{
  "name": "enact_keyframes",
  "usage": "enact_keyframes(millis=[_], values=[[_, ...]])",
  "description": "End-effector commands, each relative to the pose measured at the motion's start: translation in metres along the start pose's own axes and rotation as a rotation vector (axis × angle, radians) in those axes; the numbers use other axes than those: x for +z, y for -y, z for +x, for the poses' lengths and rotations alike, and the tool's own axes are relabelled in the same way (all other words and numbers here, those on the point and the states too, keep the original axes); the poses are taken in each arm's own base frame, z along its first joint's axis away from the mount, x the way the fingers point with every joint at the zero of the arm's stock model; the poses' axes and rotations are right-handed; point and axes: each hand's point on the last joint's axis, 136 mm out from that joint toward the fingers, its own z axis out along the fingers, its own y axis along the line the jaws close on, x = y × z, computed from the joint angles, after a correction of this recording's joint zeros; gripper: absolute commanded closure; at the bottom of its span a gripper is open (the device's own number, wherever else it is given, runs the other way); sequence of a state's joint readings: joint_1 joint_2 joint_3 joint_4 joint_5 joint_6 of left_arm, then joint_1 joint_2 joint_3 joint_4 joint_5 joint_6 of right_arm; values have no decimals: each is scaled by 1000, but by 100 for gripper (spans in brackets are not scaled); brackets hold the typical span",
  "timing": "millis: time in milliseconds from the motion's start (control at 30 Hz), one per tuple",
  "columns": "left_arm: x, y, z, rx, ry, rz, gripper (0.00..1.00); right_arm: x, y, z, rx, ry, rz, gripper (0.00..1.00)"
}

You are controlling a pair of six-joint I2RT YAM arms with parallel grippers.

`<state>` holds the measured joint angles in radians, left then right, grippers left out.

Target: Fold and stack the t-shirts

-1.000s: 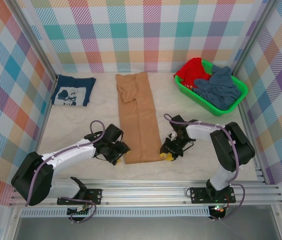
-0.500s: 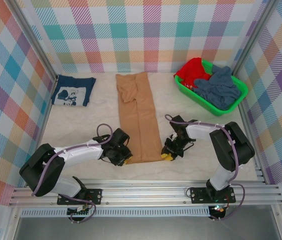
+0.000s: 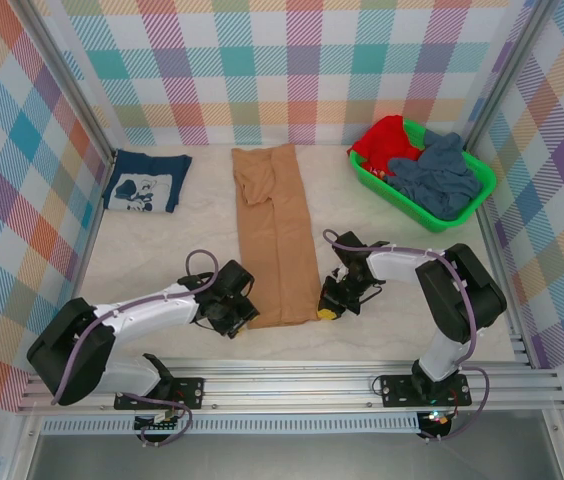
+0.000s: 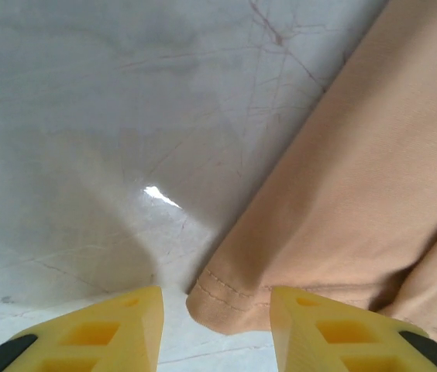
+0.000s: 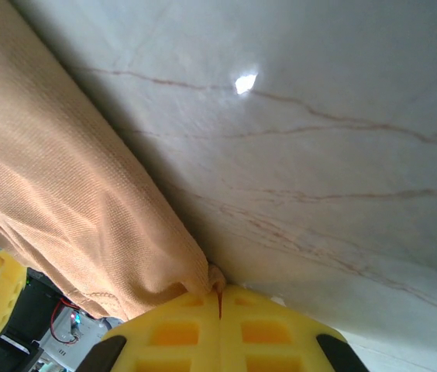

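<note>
Both near corners of the tan-orange t-shirt (image 3: 278, 235), a long strip running away from the arms down the middle of the table (image 3: 142, 250), are attended: the right gripper (image 5: 218, 298) is pinched on the right corner, and the left gripper (image 4: 217, 308) straddles the left corner with its jaws spread.

The left arm (image 3: 142, 308) lies low, stretched from its base at about 7 o'clock in the top view toward 3 o'clock. The left gripper (image 3: 244, 320) points nearly straight down. Its yellow fingers (image 4: 102, 329) stand apart, with the hem corner of the tan-orange t-shirt (image 4: 358, 194) lying between them. The right arm (image 3: 457, 290) rises from its base at 5 o'clock and bends at the elbow, and its forearm runs toward 9 o'clock. The right gripper (image 3: 327, 312) is closed, its fingers pressed together on a corner of the same shirt.
</note>
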<state>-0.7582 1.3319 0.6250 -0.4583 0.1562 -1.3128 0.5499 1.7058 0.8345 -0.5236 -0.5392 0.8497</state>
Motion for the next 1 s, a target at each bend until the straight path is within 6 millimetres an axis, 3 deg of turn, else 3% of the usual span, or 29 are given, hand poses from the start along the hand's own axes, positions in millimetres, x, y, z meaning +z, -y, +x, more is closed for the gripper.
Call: enact_keyframes(millis=[0,200,333,433,567,733,833,967], values=[[3,-4,8,10,-18,-39,59,-1,3,1,1,11,20,100],[13,7,6,-5,-20,6,66,-1,6,3,4,9,26,100],[17,18,3,0,1,29,82,-1,8,5,-2,6,30,100],[10,23,1,25,20,29,100,-6,8,7,-24,14,41,100],[-8,13,11,94,-6,-32,100,-18,6,19,-83,6,55,100],[-25,-9,24,101,-48,-28,100,-25,2,59,-142,-89,56,100],[-38,-4,23,89,-27,25,100,-33,-5,67,-135,-86,18,100],[-55,10,10,74,56,85,100,-48,-25,62,-140,-39,-4,100]])
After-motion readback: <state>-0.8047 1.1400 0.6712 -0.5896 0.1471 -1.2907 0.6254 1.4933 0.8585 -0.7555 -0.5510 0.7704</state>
